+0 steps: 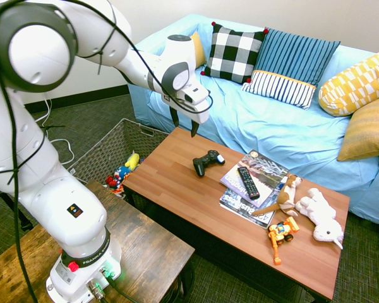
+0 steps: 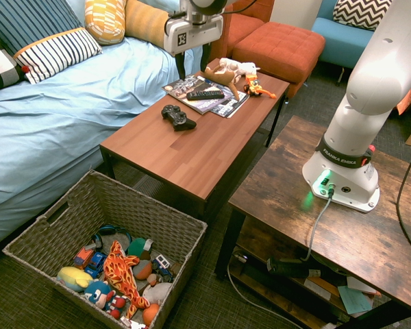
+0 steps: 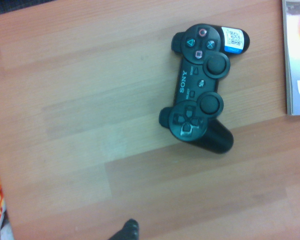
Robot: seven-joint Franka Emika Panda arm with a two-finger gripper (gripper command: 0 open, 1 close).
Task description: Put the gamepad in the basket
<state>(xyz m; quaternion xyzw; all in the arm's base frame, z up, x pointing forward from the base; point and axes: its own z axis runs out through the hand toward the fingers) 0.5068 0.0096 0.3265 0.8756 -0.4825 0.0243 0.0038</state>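
The gamepad is small and black with two curved handles, and it lies flat on the wooden coffee table. In the wrist view the gamepad shows from above, with a pale sticker on one handle. My gripper hangs open above the middle of the table, a short way from the gamepad and touching nothing. The basket is a large woven rectangular one. It stands on the floor off the table's end, with several toys inside.
A black TV remote lies on magazines beside the gamepad. Plush animals and an orange toy truck sit at the table's far end. The blue sofa with cushions runs along the table's far side.
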